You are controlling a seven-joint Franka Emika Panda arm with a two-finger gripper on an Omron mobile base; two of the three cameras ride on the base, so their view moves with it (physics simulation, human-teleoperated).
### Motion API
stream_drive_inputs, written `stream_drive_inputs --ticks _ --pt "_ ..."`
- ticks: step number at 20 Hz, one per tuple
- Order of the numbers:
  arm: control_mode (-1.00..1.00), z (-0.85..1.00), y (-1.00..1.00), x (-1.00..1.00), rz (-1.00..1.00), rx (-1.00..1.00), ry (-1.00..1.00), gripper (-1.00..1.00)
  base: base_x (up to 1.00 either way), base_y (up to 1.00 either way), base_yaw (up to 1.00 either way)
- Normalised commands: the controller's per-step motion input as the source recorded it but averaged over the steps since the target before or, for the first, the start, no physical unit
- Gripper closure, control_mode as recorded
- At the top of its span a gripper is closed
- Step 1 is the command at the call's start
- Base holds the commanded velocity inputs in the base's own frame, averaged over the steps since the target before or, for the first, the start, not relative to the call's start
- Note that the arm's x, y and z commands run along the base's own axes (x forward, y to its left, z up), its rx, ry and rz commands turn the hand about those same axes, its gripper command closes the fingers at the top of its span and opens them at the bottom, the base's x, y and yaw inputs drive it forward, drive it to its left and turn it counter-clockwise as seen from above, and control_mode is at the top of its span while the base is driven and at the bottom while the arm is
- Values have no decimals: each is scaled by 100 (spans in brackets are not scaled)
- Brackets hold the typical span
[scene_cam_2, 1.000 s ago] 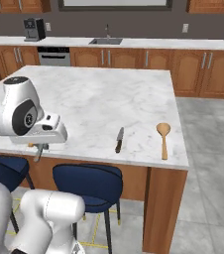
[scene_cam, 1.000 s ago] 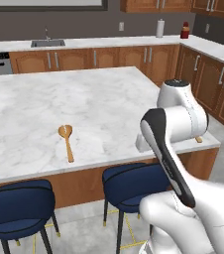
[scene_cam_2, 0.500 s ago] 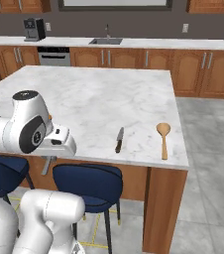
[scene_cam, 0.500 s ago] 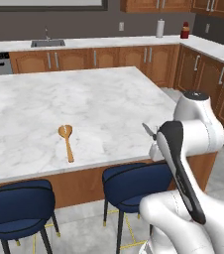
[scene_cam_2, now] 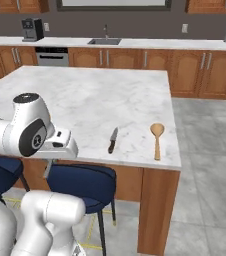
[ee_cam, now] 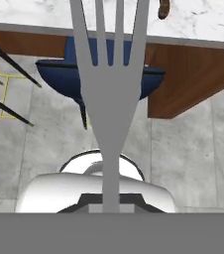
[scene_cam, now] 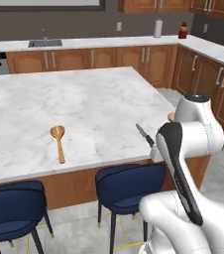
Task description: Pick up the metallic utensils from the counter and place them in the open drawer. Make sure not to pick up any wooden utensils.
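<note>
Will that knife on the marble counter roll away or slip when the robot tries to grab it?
Probably not roll: the knife lies flat on the counter and its blade looks thin and flat. It looks stiff, so it should not flop. The smooth marble and slim dark handle might let it slide or twist a bit when pinched.

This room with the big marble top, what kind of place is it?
A home-style kitchen, computer-rendered: a marble island counter with blue stools, a sink set in wooden cabinets, and a coffee machine.

Fork (ee_cam: 109, 94) tines cut off at top; knife (scene_cam: 144, 135) handle behind arm.
</note>
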Motion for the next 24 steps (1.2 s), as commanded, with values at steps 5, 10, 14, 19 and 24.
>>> stream_drive_inputs --ticks 5,10,14,19,24 --pt "100 0 0 0 0 0 0 100 -62 -100 -3" --pt "100 0 0 0 0 0 0 100 -51 -100 -26" --pt "100 0 0 0 0 0 0 100 -42 -95 -53" --pt "100 0 0 0 0 0 0 100 -9 -81 -48" --pt "100 0 0 0 0 0 0 100 27 -67 -20"
